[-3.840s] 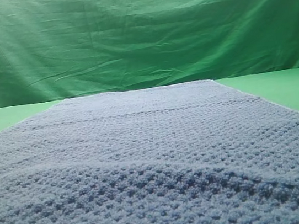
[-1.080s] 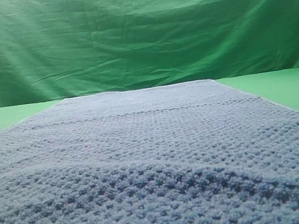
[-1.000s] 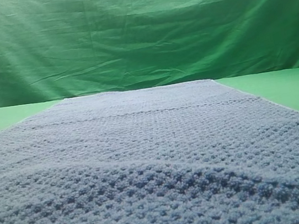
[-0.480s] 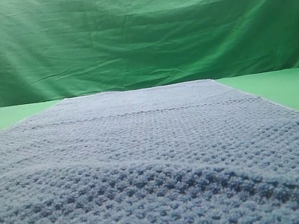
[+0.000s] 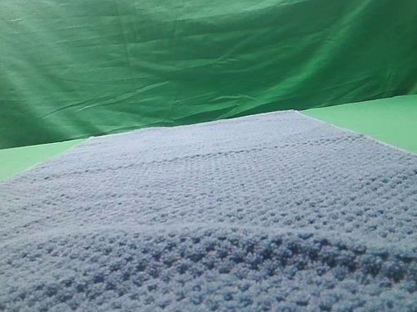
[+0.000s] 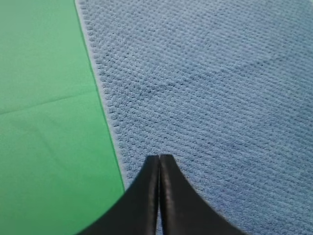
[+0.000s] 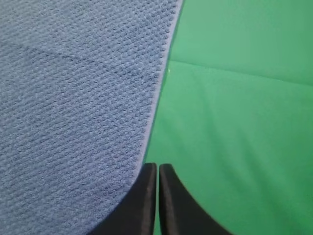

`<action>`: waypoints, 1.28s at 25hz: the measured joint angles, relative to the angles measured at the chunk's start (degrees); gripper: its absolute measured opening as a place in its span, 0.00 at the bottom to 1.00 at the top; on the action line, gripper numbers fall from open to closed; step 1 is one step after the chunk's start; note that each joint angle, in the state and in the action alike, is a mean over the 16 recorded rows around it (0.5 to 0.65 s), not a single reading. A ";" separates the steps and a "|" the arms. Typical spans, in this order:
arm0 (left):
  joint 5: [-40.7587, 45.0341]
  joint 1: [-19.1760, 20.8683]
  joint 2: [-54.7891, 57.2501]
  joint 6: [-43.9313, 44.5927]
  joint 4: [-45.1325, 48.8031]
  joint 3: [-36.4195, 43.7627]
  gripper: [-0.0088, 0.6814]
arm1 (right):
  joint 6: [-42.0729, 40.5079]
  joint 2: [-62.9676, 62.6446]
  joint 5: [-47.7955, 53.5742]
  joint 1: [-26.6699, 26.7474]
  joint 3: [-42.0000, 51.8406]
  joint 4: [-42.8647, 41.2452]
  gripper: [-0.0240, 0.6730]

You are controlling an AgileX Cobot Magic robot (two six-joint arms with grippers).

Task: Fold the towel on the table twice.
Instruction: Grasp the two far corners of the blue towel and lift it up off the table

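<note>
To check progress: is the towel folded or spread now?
Spread: the towel lies in one flat layer on the table, with no fold visible.

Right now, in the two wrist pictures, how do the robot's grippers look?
Only the fingertips show. The left gripper has two smooth black fingers, each curving inward to a narrow tip. The right gripper has the same two black, tapered fingers. No cables, markings or arm links are visible, and the high view shows no arm.
</note>
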 joint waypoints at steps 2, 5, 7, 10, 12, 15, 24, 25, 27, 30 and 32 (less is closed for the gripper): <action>1.30 0.00 5.16 -0.45 1.72 -3.58 0.01 | 0.31 4.71 0.23 0.49 -2.06 -0.07 0.03; 2.83 0.00 12.59 -1.35 4.17 -8.49 0.01 | 0.79 11.92 0.25 1.22 -5.43 -0.14 0.03; 3.50 0.00 17.27 -1.96 5.41 -11.40 0.01 | 1.05 16.75 0.15 1.70 -7.90 -0.18 0.03; 3.96 0.00 23.65 -2.84 6.89 -15.18 0.01 | 1.38 23.71 -0.02 2.42 -11.79 -0.22 0.05; 4.03 0.00 27.34 -3.41 7.78 -17.33 0.02 | 1.55 27.98 -0.19 2.77 -14.35 -0.23 0.08; 4.00 0.00 31.84 -4.17 8.66 -19.92 0.08 | 1.68 33.48 -0.57 2.98 -17.73 -0.23 0.17; 3.37 0.00 38.87 -4.55 5.78 -23.81 0.56 | 1.73 41.82 -1.62 2.99 -23.16 -0.23 0.67; 3.27 0.00 39.22 -4.54 5.32 -23.92 0.62 | 1.74 42.20 -1.71 2.99 -23.32 -0.23 0.73; 2.99 0.00 39.82 -4.52 4.39 -24.03 0.73 | 1.74 42.85 -1.89 2.99 -23.48 -0.23 0.82; 2.43 0.00 40.57 -4.51 3.10 -24.08 0.87 | 1.75 43.74 -2.03 2.99 -23.54 -0.22 0.92; 1.98 0.00 41.05 -4.51 2.46 -24.11 0.92 | 1.75 44.38 -2.15 2.99 -23.54 -0.20 0.95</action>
